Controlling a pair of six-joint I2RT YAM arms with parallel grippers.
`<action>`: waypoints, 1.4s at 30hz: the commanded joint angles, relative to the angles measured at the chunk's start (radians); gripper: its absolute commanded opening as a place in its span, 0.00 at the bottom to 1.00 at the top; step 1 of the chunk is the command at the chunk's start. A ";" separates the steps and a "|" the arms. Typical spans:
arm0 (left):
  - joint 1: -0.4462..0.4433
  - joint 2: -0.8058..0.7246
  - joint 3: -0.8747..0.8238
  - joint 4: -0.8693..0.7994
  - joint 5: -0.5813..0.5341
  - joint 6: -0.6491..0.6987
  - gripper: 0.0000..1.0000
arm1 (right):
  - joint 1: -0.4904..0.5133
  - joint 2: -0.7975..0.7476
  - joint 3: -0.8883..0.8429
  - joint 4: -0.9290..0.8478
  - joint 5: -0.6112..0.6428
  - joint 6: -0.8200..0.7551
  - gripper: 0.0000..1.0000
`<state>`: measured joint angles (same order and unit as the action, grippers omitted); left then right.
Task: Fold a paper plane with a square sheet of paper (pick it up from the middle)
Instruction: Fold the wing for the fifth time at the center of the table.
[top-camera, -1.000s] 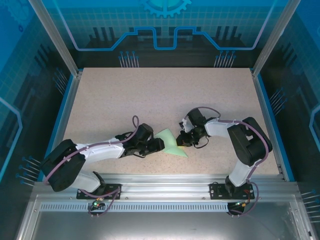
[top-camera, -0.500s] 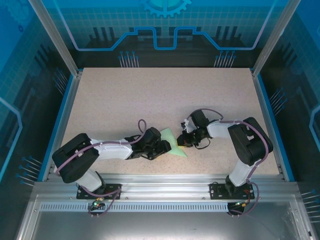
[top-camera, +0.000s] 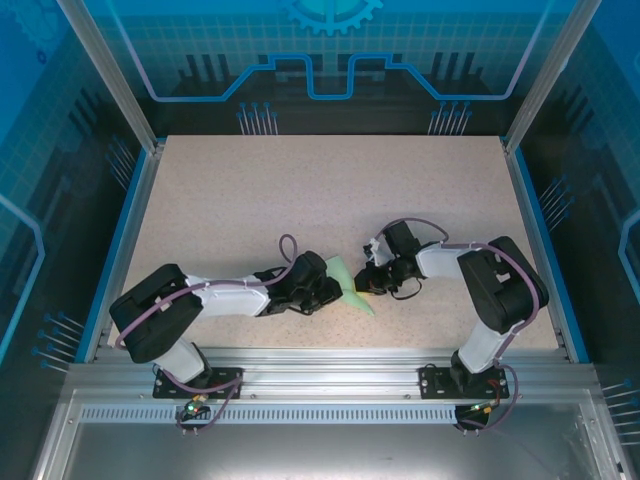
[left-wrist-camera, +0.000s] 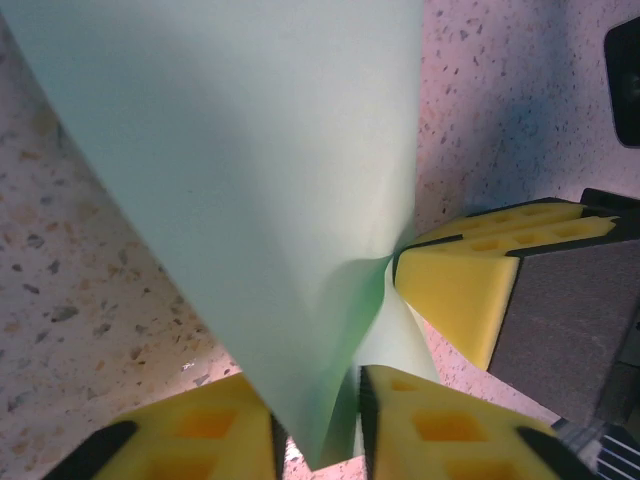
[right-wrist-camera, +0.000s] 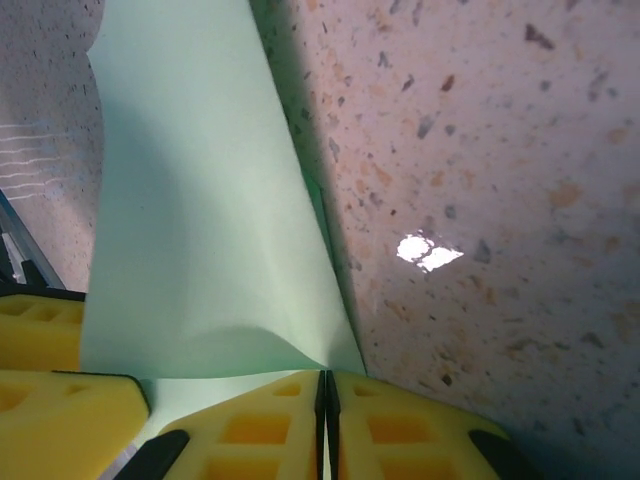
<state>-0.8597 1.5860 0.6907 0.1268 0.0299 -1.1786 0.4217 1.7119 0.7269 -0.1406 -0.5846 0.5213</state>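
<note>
Left to right along the near edge of the table, we see the left gripper, its yellow pads closing around the tip of the sheet of paper. The sheet is pale green and partly folded, and lies near the middle of that edge, narrowing toward it. The right gripper meets the sheet from the other side, with its fingers pressed together on a fold of the paper.
</note>
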 joint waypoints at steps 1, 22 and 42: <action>-0.004 0.010 0.064 -0.073 -0.044 0.058 0.21 | -0.023 -0.019 -0.027 -0.042 0.052 0.007 0.12; 0.033 0.048 0.139 -0.162 0.023 0.193 0.00 | -0.012 -0.083 -0.030 -0.030 0.077 0.049 0.18; 0.033 0.052 0.185 -0.239 0.043 0.249 0.00 | 0.010 -0.264 -0.046 -0.121 0.167 0.035 0.26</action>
<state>-0.8337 1.6218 0.8429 -0.0731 0.0502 -0.9604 0.4248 1.4948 0.6941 -0.2192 -0.4412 0.5648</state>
